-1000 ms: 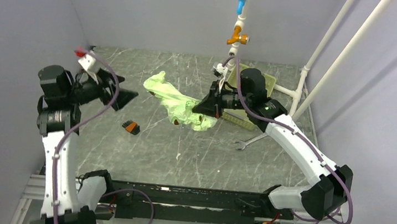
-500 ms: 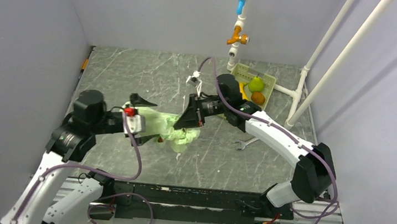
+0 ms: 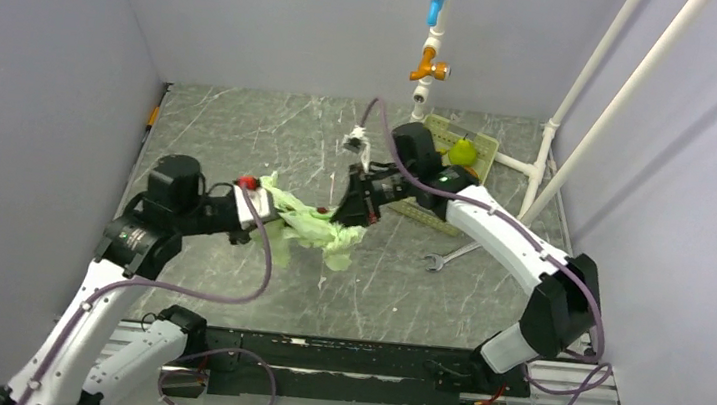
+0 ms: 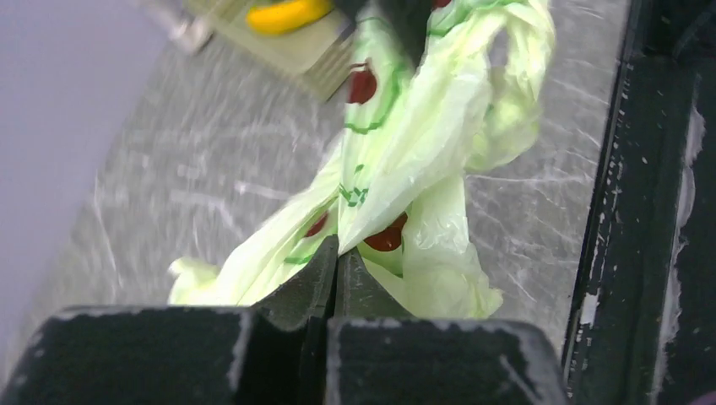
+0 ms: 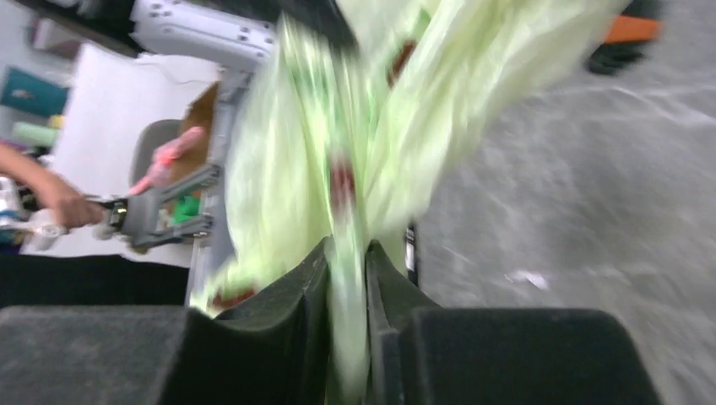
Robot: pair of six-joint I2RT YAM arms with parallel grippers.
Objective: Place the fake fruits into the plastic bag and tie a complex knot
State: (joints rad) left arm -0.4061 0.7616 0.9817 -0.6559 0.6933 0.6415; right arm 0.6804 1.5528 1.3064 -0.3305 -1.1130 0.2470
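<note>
top external view: left pincer (image 3: 266, 215) clenches film of the plastic bag (image 3: 317, 228) and right pincer is opening, the film loose between its fingers, at mid-counter (image 3: 240, 140), presumably to spread its mouth, since a lime-green fake fruit (image 3: 462, 151) sits unloaded in the tray (image 3: 487, 142) beyond.

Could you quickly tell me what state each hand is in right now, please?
Left hand: closed, pinching a fold of the plastic bag.
Right hand: slightly open and opening, the same plastic bag loose between its fingers.
</note>
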